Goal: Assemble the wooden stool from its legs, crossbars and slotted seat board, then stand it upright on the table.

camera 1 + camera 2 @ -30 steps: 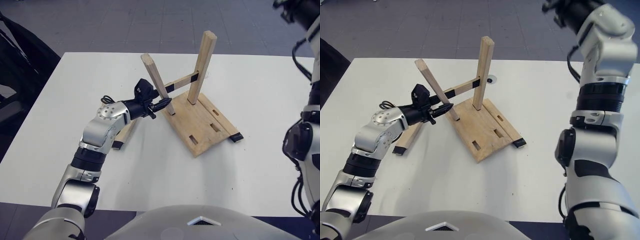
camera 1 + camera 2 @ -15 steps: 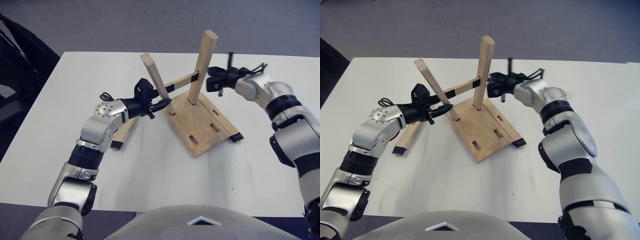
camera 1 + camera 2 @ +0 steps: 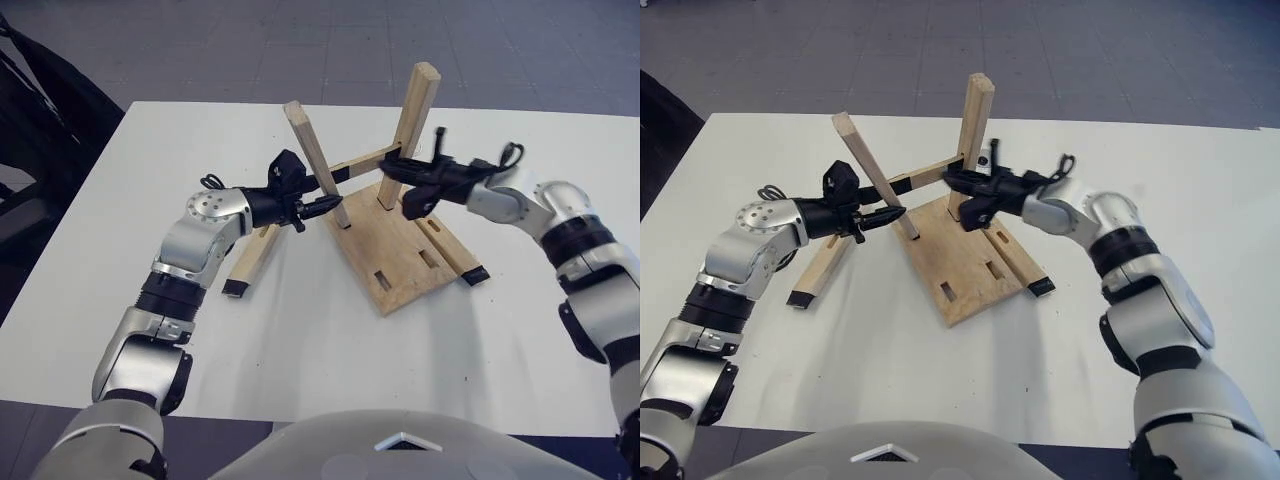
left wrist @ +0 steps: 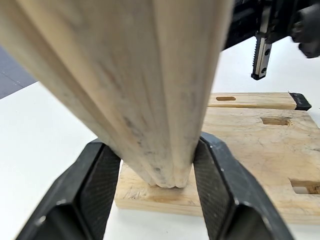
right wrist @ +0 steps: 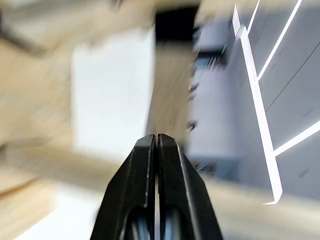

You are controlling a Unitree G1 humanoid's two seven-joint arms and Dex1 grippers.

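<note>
left gripper [image 3: 320, 207] clamping tilted leg [image 3: 310, 148], right gripper [image 3: 390, 165] closed — beside upright leg [image 3: 413, 115]

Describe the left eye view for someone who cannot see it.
The left gripper clamps a tilted leg standing on a slotted seat board on a white table; a crossbar joins it to a taller leg. The right gripper, shut, hovers beside that taller leg.
</note>
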